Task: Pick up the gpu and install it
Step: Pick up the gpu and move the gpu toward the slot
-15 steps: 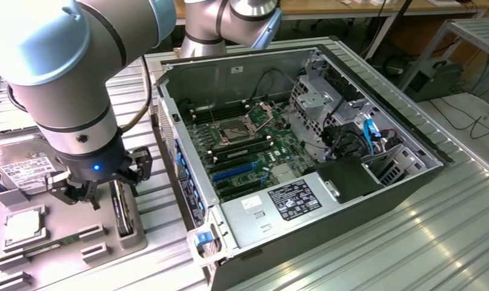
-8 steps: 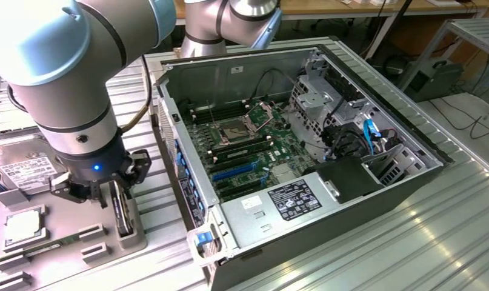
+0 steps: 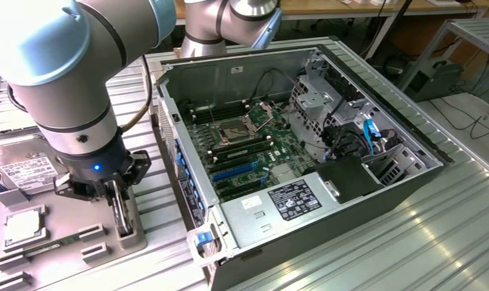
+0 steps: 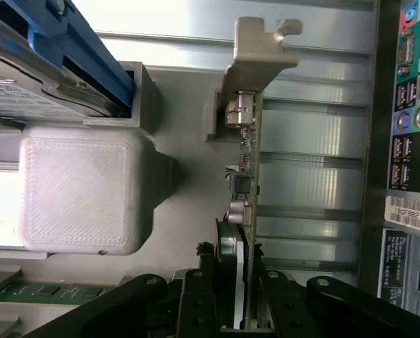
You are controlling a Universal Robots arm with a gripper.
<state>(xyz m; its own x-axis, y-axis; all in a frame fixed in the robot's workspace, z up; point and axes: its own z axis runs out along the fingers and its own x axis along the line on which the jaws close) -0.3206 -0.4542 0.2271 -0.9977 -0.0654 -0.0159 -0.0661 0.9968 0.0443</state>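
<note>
One gripper (image 3: 117, 197) low over a grey tray (image 3: 66, 229) at the exterior view's left, beside an open computer case (image 3: 309, 151), gpu (image 3: 125, 221) standing on edge in the tray, wrist view, black fingers (image 4: 196, 303) pinching the gpu (image 4: 249, 162) from both sides, silver bracket (image 4: 256, 56) at its far end

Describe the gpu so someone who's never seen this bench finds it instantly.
Start at the open computer case; on the exterior view's left lies a grey tray. The gpu is the thin card standing on edge there, gripped by the hand, unlike the flat-lying hard drive.
</note>
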